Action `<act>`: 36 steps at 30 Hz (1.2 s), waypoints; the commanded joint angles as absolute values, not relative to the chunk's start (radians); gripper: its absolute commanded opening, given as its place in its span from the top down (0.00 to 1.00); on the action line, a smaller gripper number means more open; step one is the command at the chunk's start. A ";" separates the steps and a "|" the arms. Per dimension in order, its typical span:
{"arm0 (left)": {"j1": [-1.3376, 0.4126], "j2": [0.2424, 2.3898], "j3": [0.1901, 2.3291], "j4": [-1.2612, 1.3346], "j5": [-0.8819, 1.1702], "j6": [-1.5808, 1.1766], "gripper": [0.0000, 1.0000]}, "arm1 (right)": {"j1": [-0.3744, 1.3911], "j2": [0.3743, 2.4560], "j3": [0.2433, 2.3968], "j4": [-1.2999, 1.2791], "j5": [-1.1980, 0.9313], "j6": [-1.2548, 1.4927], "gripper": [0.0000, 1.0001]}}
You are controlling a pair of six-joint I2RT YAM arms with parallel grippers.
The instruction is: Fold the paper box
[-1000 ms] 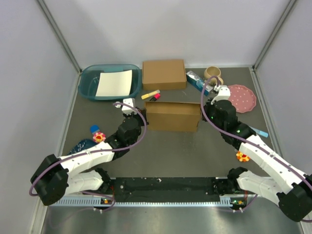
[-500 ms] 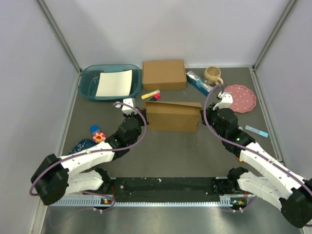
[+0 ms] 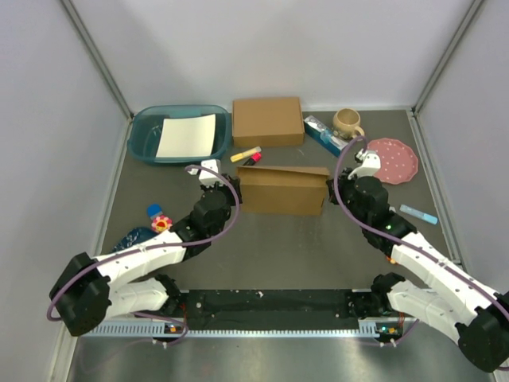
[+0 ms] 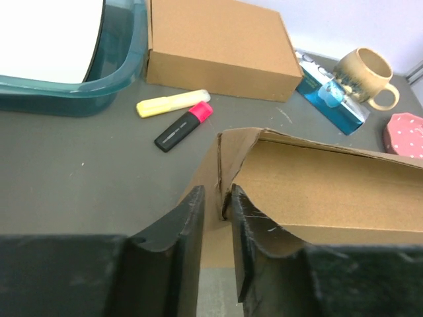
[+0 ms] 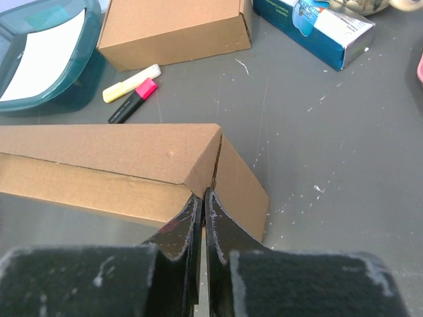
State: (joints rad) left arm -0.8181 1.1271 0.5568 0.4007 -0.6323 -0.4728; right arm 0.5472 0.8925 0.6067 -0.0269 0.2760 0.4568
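The left gripper (image 4: pixel 217 198) is released: its black fingers stand narrowly parted on either side of the upright edge of the paper box's (image 3: pixel 282 191) left end wall. Whether the pads touch the cardboard cannot be told. The right gripper (image 5: pixel 202 198) is clenched. Its tips are pressed together against the upper right corner of the box, and nothing shows between them.

The paper box is plain, matte brown cardboard, a long shallow rectangle with creased corners. It lies at the middle of the bench (image 3: pixel 278 255), lengthwise to the near edge. Toward the far edge sits a smaller closed cardboard box (image 3: pixel 267 121), and a glossy teal basin (image 3: pixel 143 131) is at the far left corner. A yellow highlighter (image 4: pixel 173 104) lies between the two boxes.

Both arms reach in from the near corners, elbows low, with the wrists at opposite ends of the paper box.
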 commanded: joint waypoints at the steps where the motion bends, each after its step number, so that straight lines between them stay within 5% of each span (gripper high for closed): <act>1: -0.825 1.137 0.569 0.078 -0.558 -0.443 0.69 | 0.541 0.928 0.606 -0.222 0.276 0.469 1.00; 6: -0.825 1.078 0.594 0.069 -0.513 -0.411 0.55 | 0.540 0.936 0.617 -0.230 0.281 0.471 1.00; 13: -0.824 1.000 0.643 0.075 -0.454 -0.364 0.49 | 0.541 0.946 0.629 -0.232 0.287 0.474 1.00; 25: -0.784 0.979 0.718 0.072 -0.399 -0.364 0.48 | 0.541 0.936 0.626 -0.241 0.288 0.486 1.00; 36: -0.719 0.994 0.733 0.066 -0.397 -0.341 0.57 | 0.541 0.923 0.609 -0.241 0.279 0.492 1.00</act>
